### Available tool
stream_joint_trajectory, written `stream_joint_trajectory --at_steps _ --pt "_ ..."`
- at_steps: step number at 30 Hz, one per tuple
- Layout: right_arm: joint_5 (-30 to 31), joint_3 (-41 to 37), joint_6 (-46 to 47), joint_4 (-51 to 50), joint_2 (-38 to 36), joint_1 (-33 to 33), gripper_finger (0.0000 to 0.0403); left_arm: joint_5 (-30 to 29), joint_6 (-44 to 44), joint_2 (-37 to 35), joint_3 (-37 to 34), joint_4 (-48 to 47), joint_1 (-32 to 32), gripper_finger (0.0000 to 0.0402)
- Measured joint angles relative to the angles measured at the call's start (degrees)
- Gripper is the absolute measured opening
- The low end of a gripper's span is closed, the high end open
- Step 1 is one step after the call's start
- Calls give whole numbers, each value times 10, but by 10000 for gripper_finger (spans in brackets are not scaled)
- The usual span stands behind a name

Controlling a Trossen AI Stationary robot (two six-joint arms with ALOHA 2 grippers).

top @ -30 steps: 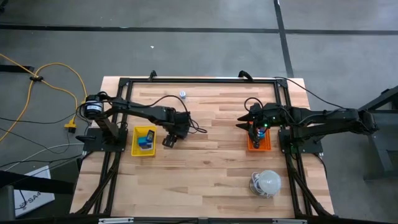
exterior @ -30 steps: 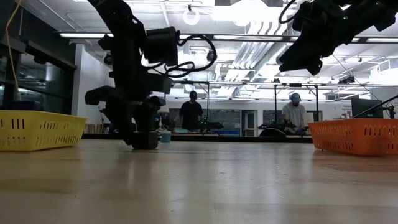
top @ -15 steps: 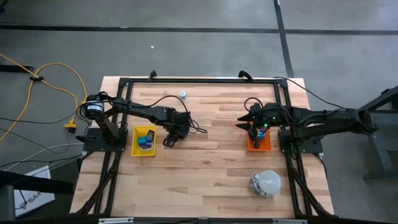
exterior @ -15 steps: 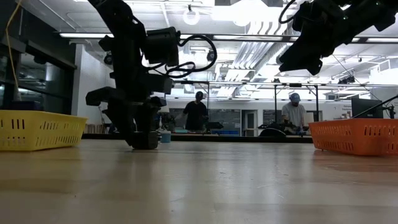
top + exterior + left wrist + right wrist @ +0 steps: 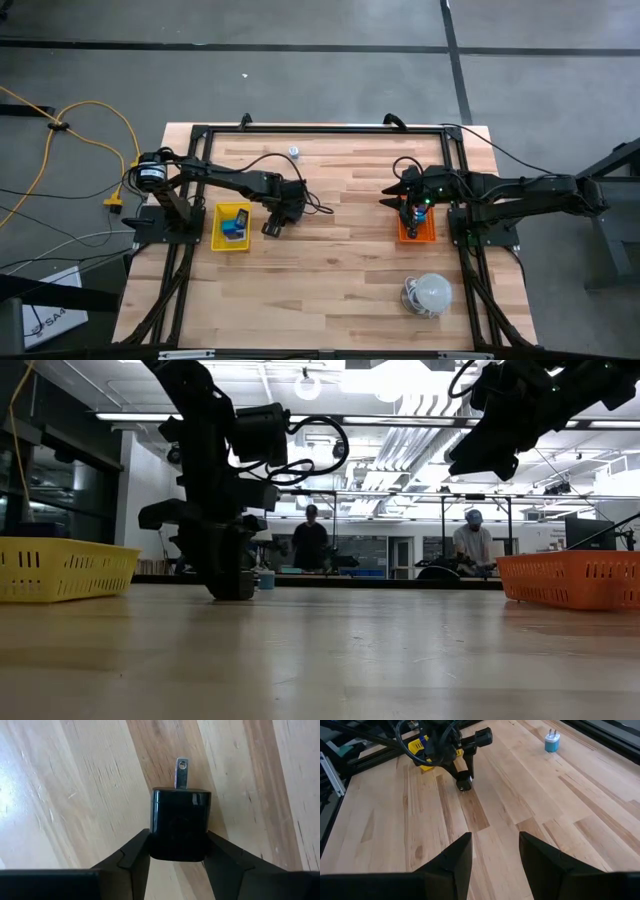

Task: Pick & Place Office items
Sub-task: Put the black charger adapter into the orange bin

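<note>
Plug adapter, a small black block with a metal prong, lies on the table just beside the yellow tray, pinched across its flat sides by the left gripper. It looks rigid, light and glossy, so liable to slip. The right gripper hangs with jaws parted over the orange tray.

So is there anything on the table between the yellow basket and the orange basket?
Only the left gripper, its jaws around a black plug block, beside the yellow basket. Bare wood reaches the orange basket, per the high view.
</note>
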Motion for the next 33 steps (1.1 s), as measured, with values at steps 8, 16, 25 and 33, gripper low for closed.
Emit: stream_joint_trajectory --at_steps 8,16,25,33 --pt "0 0 0 0 0 0 149 0 -2 0 0 15 0 149" --pt "0 0 0 0 0 0 149 19 -33 0 24 96 -5 148" --pt "0 0 0 0 0 0 149 -42 -41 -1 85 141 -41 148" --pt "0 0 0 0 0 0 149 -71 -50 4 155 160 -62 148"
